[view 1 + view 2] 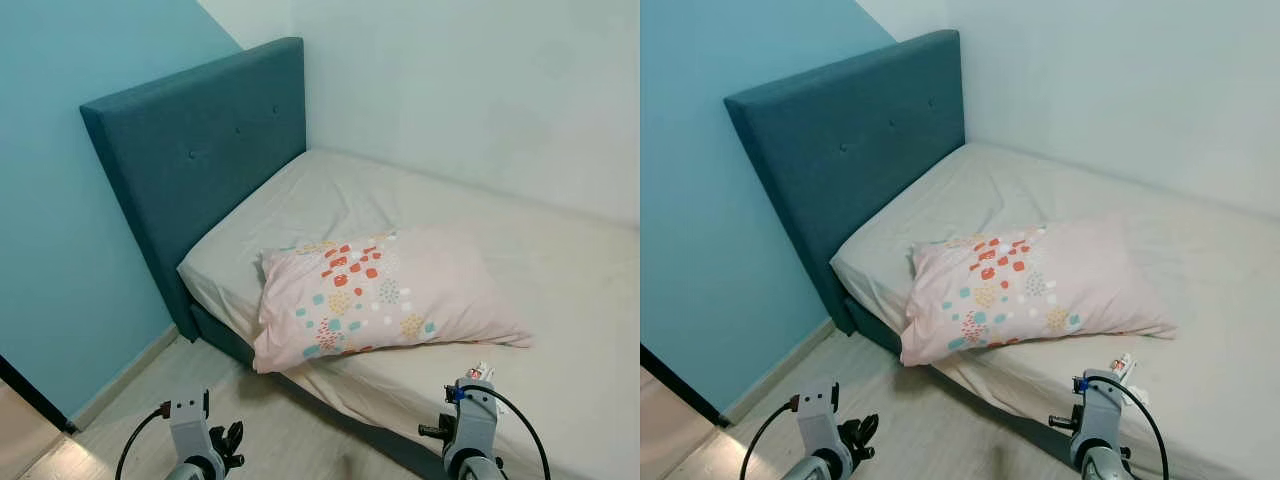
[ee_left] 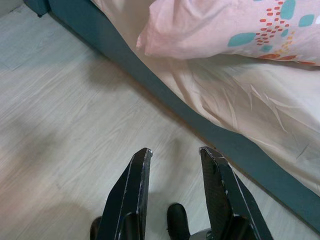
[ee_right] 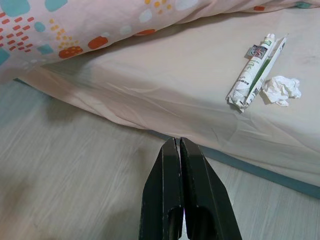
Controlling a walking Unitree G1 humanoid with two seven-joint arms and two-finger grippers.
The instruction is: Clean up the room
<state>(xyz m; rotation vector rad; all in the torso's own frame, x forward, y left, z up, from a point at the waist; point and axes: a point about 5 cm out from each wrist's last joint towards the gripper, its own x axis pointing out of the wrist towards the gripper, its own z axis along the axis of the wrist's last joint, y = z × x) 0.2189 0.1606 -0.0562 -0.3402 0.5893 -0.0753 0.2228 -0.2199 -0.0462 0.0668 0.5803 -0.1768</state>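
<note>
A pink pillow (image 1: 385,292) with coloured spots lies askew on the bed (image 1: 560,300), overhanging its near edge. Beside it on the cream sheet lie a rolled white-and-green wrapper (image 3: 254,73) and a crumpled white tissue (image 3: 282,89); the wrapper (image 1: 1123,365) peeks out just past my right wrist. My left gripper (image 2: 175,159) hangs open over the wooden floor by the bed's side. My right gripper (image 3: 177,146) is shut with nothing in it, high over the floor just short of the mattress edge.
The bed has a teal padded headboard (image 1: 195,150) against a blue wall (image 1: 50,220), with a white wall (image 1: 480,80) along its far side. Pale wood floor (image 1: 280,430) runs between me and the bed. A dark door edge (image 1: 30,395) stands at the lower left.
</note>
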